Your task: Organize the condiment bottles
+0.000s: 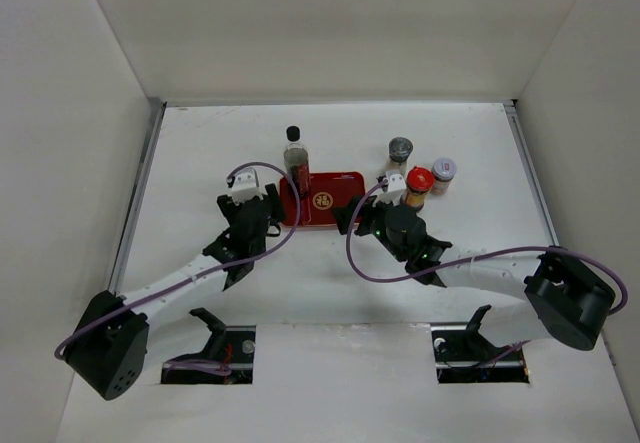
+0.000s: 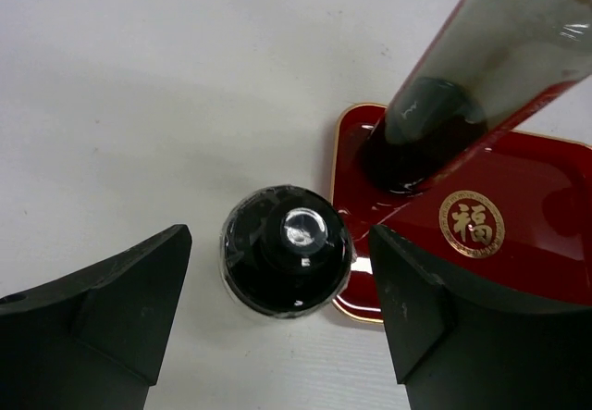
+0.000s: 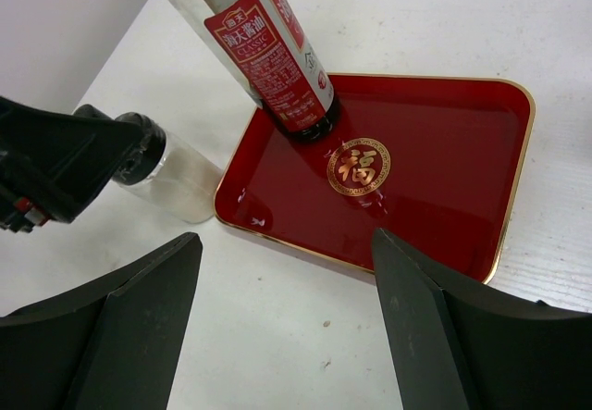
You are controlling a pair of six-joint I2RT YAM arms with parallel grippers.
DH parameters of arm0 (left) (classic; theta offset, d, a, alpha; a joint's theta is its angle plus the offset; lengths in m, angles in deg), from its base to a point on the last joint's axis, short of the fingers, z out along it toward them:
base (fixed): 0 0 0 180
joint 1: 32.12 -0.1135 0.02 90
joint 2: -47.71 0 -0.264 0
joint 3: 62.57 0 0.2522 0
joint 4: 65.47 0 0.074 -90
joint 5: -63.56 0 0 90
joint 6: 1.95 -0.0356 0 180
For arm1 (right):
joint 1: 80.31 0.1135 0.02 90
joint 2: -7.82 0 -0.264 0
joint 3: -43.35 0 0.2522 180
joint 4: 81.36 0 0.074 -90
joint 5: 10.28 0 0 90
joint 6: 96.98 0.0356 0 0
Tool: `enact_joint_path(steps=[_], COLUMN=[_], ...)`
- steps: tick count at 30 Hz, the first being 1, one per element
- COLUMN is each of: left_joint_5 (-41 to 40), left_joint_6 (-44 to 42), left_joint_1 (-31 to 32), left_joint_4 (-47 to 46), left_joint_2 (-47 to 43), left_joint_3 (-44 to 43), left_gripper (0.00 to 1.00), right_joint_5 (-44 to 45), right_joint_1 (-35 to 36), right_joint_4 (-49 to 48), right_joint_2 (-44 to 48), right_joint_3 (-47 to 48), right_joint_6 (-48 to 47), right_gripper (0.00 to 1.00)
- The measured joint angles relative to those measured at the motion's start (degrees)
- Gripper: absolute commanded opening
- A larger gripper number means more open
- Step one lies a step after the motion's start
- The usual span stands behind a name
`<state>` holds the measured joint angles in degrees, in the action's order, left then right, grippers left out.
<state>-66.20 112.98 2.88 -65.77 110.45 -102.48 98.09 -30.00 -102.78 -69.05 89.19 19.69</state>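
A tall black-capped bottle (image 1: pixel 294 155) with a red label stands in the far-left corner of the flat red tray (image 1: pixel 335 203); it also shows in the left wrist view (image 2: pixel 462 86) and the right wrist view (image 3: pixel 268 49). A small clear jar with a dark cap (image 2: pixel 287 262) stands on the table against the tray's left edge (image 3: pixel 176 177). My left gripper (image 2: pixel 280 243) is open, one finger on either side of its cap without touching; in the top view this gripper (image 1: pixel 265 208) hides the jar. My right gripper (image 3: pixel 287 327) is open and empty over the table in front of the tray (image 3: pixel 435 188).
To the right of the tray stand a grey-capped shaker (image 1: pixel 400 150), a red-capped orange bottle (image 1: pixel 418 186) and a small red-labelled jar (image 1: pixel 443 174). White walls close off the left, right and back. Purple cables loop over both arms.
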Motion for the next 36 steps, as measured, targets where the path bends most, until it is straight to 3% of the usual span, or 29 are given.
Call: enact_joint_path(steps=[5,12,15,20,29,36], left_joint_5=[-0.09,2.05,2.75,2.71,-0.07,1.14], left_joint_6=[0.15,0.15,0.09,-0.39,-2.80,-3.10], left_joint_1=[0.48,-0.83,-0.96,-0.96,3.63,7.50], left_joint_4=[1.33,1.84,1.84,2.08,6.51,3.02], left_joint_2=[-1.25,5.55,7.54,7.52,-0.07,6.01], left_joint_3=[0.04,-0.85,-1.64,-1.90,-5.11,-12.96], left_gripper=[0.78,0.73,0.54,0.36,0.32,0.32], right_joint_5=[-0.09,-0.26,-0.26,-0.26,-0.31,-0.28], right_joint_1=[0.00,0.00,0.00,0.00,0.00,-0.11], right_joint_4=[0.02,0.00,0.02,0.00,0.00,0.00], right_joint_2=[-0.11,-0.11,-0.11,-0.11,-0.11,-0.11], right_joint_3=[0.00,0.00,0.00,0.00,0.00,0.00], right_joint_6=[0.00,-0.02,0.00,0.00,0.13,0.15], right_gripper=[0.81,0.81,0.81,0.81,0.80,0.80])
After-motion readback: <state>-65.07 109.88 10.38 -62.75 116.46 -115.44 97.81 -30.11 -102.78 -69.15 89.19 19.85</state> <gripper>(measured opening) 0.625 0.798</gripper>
